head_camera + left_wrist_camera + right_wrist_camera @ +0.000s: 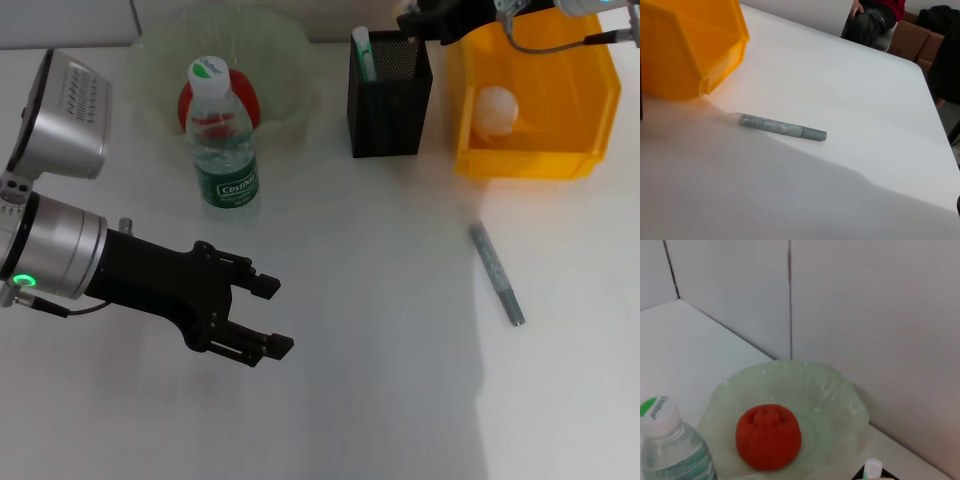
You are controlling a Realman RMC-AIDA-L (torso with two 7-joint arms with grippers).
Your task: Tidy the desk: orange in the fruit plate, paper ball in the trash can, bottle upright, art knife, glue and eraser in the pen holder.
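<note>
Weighing the risks: most of the desk looks tidied, so a slip now would undo finished work.
Art knife (497, 273): lies flat and alone on the counter (380, 330), in front of the trash can (590, 150) and well apart from both claws; it appears to be the one piece not yet put away.
Knife risk: thin and low against the surface, it could skid or roll off the fingers in a shallow pinch, and a tilted drop might snag the mesh rim of the pen holder (390, 110).
Bottle (224, 140): stands upright just in front of the fruit plate (290, 50); a wide swing of the left arm could topple it.
Orange (768, 436): sits in the fruit plate.
Paper ball (497, 110): rests inside the trash can.
Glue (362, 52): pokes up out of the pen holder.
Left claw (272, 314): fingers spread moderately, holding nothing, touching nothing, poised over bare counter near the front left.
Right claw (415, 20): high at the back, above the pen holder; I cannot tell how its fingers stand.
</note>
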